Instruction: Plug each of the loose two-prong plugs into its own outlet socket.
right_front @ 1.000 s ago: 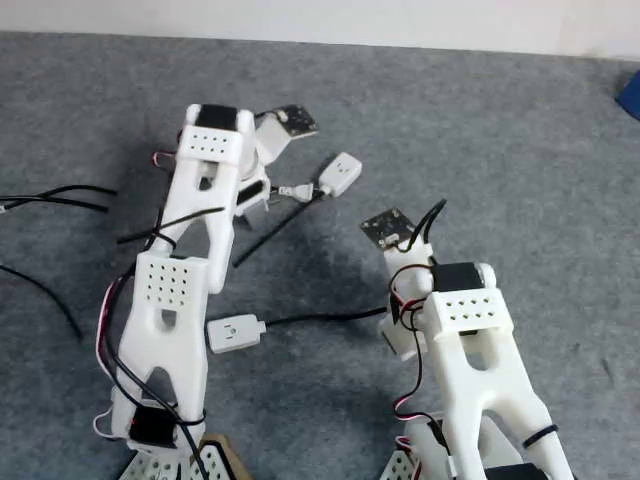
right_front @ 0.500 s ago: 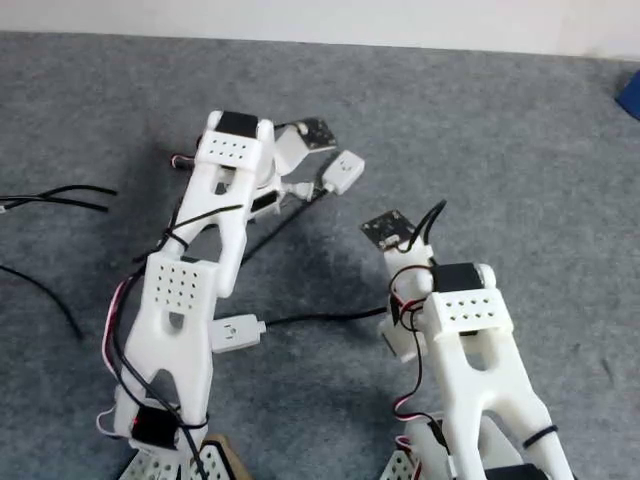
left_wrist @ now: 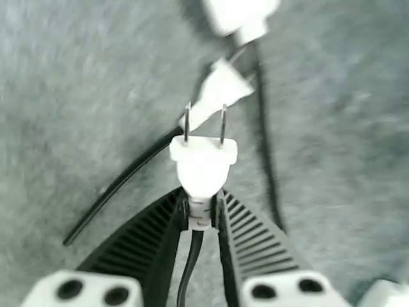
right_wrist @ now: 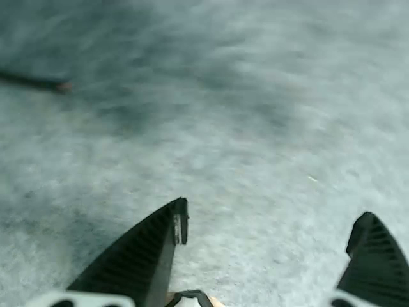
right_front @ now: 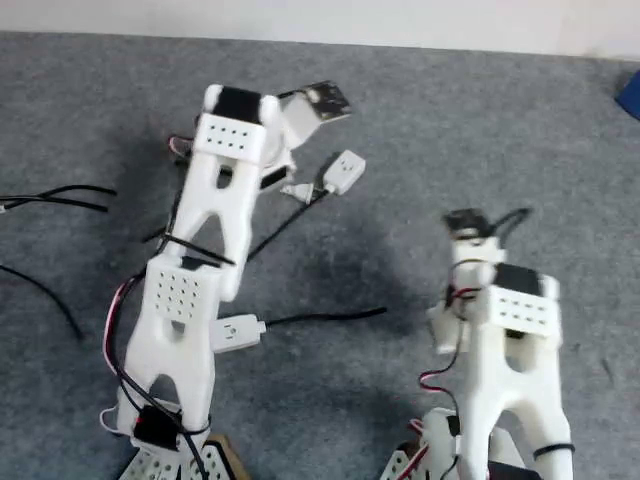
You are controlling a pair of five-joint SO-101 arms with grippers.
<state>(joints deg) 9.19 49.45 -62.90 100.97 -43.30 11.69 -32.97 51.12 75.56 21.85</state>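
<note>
- Left gripper [left_wrist: 202, 199] is clamped on the two-prong plug [left_wrist: 203, 160], pinching the ribbed neck where its black cord leaves the body.
- Both prongs point straight away from the fingers, bare, not in any slot.
- From above, the plug [right_front: 297, 190] sits at the tip of the left arm [right_front: 225, 190], just beside the outlet socket [right_front: 343, 172] but apart from it.
- That outlet socket lies flat on the grey carpeted table [right_front: 520, 130], and its black cord runs back toward the left arm.
- Left wrist view: a white tapered piece [left_wrist: 223, 86] on a black cord lies just past the prongs. It may be the socket's neck or another plug; too blurred to tell.
- Second outlet socket [right_front: 233, 333] lies nearer the arm bases, partly tucked under the left arm.
- Its black cable [right_front: 320, 319] runs out toward the right arm [right_front: 510, 320] and ends loose on the carpet, well short of it.
- Right gripper [right_wrist: 275, 214] has its fingers wide apart with nothing between them, over bare carpet.
- A black cable end [right_wrist: 38, 83] lies off to one side, well away from those fingers.
- Loose black wires [right_front: 60, 195] lie at the table's left edge, away from both sockets.
- A blue object [right_front: 630, 95] sits at the far right edge, cut off by the frame.
</note>
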